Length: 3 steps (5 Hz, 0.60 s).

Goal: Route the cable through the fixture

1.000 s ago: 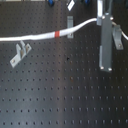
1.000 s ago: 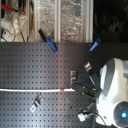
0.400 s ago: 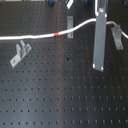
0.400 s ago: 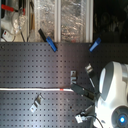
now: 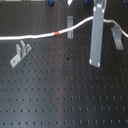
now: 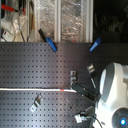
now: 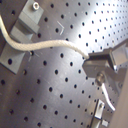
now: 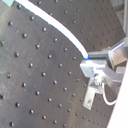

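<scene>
**Limp white line, pinched partway along, strung across the perforated board**

Starting at the first exterior view's left, the cable [image 5: 35, 37] comes in from the edge and runs almost level above the black breadboard [image 5: 60, 95], passing behind a small two-pronged bracket [image 5: 20, 53] that sits well clear of it. Further along sits its short red band [image 5: 58, 33], and just past that an upright bracket [image 5: 70, 27] stands right by the line (whether the cable touches it or only passes in front I cannot tell). From there the cable climbs toward the tall grey finger [image 5: 96, 35] of the gripper [image 7: 102, 62], with another bracket [image 5: 117, 37] off at the first exterior view's right.

It looks light and soft: it sags in a gentle curve instead of holding straight, so it will follow wherever the held part is led and droop behind. I judge the woven surface seen in the first wrist view gives decent grip. Holding partway along, as now, suits threading; a hold near the red band would leave a floppy tail.

The gripper is clamped on the cable, as both wrist views show it running on past the metal pads. The arm's white body [image 6: 112, 95] hangs low over the board at the second exterior view's right, fingers pointing down, the cable stretched away from it toward the second exterior view's left.
</scene>
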Available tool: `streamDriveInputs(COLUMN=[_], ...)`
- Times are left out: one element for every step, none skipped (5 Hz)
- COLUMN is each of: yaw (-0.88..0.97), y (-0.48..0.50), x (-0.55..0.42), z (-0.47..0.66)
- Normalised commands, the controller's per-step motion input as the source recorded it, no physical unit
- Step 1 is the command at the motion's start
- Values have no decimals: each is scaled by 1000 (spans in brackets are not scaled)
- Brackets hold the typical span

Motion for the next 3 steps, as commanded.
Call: streamDriveInputs(yaw=[0, 11, 0], y=[0, 1, 0], x=[2, 6, 0], z=[-171, -637, 11])
